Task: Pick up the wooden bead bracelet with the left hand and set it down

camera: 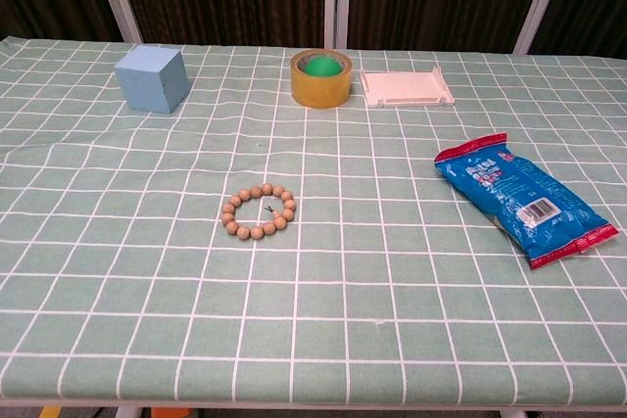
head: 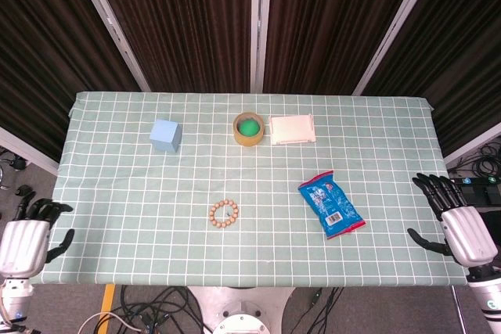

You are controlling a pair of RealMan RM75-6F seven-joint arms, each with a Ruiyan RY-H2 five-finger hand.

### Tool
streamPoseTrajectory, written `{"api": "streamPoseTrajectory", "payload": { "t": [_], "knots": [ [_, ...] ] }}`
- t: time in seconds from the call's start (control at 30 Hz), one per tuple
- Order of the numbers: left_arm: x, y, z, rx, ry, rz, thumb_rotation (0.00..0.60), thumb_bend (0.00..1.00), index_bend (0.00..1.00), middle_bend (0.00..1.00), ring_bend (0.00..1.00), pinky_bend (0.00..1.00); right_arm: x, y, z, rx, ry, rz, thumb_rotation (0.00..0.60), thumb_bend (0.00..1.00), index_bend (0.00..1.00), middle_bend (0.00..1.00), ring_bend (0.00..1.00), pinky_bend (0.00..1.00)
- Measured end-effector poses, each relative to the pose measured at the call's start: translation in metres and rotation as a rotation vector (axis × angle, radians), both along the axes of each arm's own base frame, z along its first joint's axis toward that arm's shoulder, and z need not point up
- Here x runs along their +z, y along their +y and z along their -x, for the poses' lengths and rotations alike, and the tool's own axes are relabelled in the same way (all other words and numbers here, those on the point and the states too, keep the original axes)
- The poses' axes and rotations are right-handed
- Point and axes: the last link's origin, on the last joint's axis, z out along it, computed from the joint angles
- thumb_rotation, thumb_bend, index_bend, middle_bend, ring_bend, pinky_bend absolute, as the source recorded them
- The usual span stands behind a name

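The wooden bead bracelet (head: 224, 213) (camera: 259, 211) lies flat as a small ring on the green checked tablecloth (head: 141, 193), near the front middle. My left hand (head: 25, 242) hovers off the table's front left corner, fingers apart and holding nothing, far left of the bracelet. Off the front right corner, my right hand (head: 458, 224) is also spread with nothing in it. Neither hand shows in the chest view.
A light blue cube (head: 166, 135) (camera: 152, 77) stands back left. A tape roll with a green ball inside (head: 249, 128) (camera: 320, 75) and a cream tray (head: 291, 129) (camera: 407, 86) sit at the back middle. A blue snack bag (head: 330, 204) (camera: 522, 197) lies right of the bracelet.
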Motion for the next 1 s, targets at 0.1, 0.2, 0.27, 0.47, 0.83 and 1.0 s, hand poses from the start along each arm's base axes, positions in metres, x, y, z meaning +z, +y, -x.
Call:
{"api": "streamPoseTrajectory", "payload": {
  "t": [0.1, 0.2, 0.27, 0.47, 0.83, 1.0],
  "knots": [
    [-0.011, 0.018, -0.017, -0.140, 0.022, 0.093, 0.600, 0.32, 0.37, 0.37, 0.23, 0.12, 0.001, 0.000, -0.003, 0.009, 0.004, 0.002, 0.600, 0.15, 0.00, 0.06, 0.00, 0.00],
    [-0.029, 0.038, -0.036, -0.298, 0.060, 0.203, 0.600, 0.32, 0.37, 0.37, 0.23, 0.12, 0.002, -0.001, -0.004, 0.010, 0.008, 0.002, 0.600, 0.15, 0.00, 0.06, 0.00, 0.00],
    [-0.042, 0.050, -0.047, -0.386, 0.085, 0.268, 0.600, 0.32, 0.37, 0.38, 0.23, 0.12, 0.002, -0.001, -0.004, 0.007, 0.011, 0.003, 0.600, 0.15, 0.00, 0.06, 0.00, 0.00],
    [-0.093, 0.084, -0.071, -0.548, 0.130, 0.442, 0.600, 0.32, 0.39, 0.39, 0.23, 0.12, 0.004, 0.000, -0.004, -0.004, 0.013, 0.010, 0.600, 0.15, 0.00, 0.06, 0.00, 0.00],
    [-0.162, 0.111, -0.093, -0.620, 0.159, 0.580, 0.600, 0.32, 0.36, 0.36, 0.21, 0.11, 0.003, 0.000, 0.002, -0.035, 0.008, 0.010, 0.600, 0.15, 0.00, 0.06, 0.00, 0.00],
    [-0.177, 0.116, -0.108, -0.655, 0.196, 0.597, 0.600, 0.32, 0.34, 0.35, 0.19, 0.10, 0.003, -0.001, 0.003, -0.041, 0.006, 0.013, 0.600, 0.15, 0.00, 0.06, 0.00, 0.00]
  ]
}}
